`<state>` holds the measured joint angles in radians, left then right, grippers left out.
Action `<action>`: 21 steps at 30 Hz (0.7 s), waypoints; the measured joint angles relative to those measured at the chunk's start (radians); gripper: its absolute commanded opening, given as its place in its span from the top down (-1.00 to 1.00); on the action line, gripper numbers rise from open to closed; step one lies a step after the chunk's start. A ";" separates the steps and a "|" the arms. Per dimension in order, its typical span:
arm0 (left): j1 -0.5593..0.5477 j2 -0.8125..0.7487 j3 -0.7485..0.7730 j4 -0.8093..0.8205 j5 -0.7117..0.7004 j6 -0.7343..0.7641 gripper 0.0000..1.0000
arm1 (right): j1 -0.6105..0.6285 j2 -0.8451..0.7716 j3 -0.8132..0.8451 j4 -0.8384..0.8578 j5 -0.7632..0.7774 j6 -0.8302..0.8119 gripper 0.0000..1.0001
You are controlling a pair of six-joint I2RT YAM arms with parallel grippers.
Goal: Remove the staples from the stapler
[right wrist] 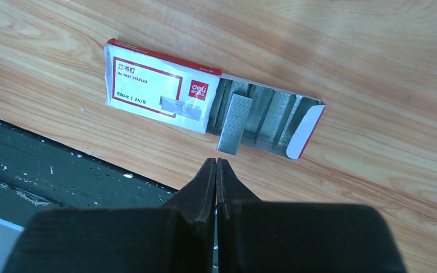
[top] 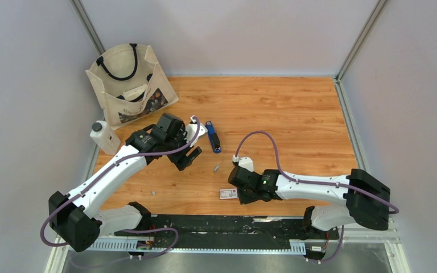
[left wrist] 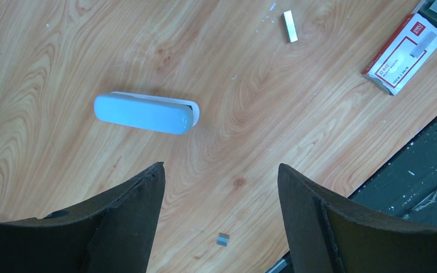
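Blue stapler (left wrist: pixel 145 114) lies left of centre on the wooden surface (left wrist: pixel 45 68).
I see my left pincer (left wrist: pixel 221 193) spread, right pincer (right wrist: pixel 216 170) pressed together; staples (left wrist: pixel 289 26) lie loose at upper right.

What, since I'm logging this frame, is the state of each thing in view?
stapler: closed, lying flat.
staple box: tray slid open, staples inside.
loose staple strip: lying apart from the stapler.
left pincer: open, empty.
right pincer: shut, empty.
bottle: upright, capped.
tote bag: standing, top open.
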<state>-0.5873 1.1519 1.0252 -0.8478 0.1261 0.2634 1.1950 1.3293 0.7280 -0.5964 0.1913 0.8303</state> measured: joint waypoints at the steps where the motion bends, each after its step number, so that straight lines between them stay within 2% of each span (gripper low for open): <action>1: 0.000 0.000 0.000 0.000 0.000 0.000 -0.61 | 0.000 0.006 0.000 0.004 -0.005 -0.003 0.95; 21: 0.000 0.001 0.000 0.000 0.000 0.000 -0.61 | -0.026 0.098 0.026 0.019 -0.028 -0.088 0.94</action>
<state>-0.5873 1.1526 1.0252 -0.8482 0.1261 0.2634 1.1690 1.4273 0.7536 -0.5774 0.1631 0.7425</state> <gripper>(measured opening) 0.804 0.027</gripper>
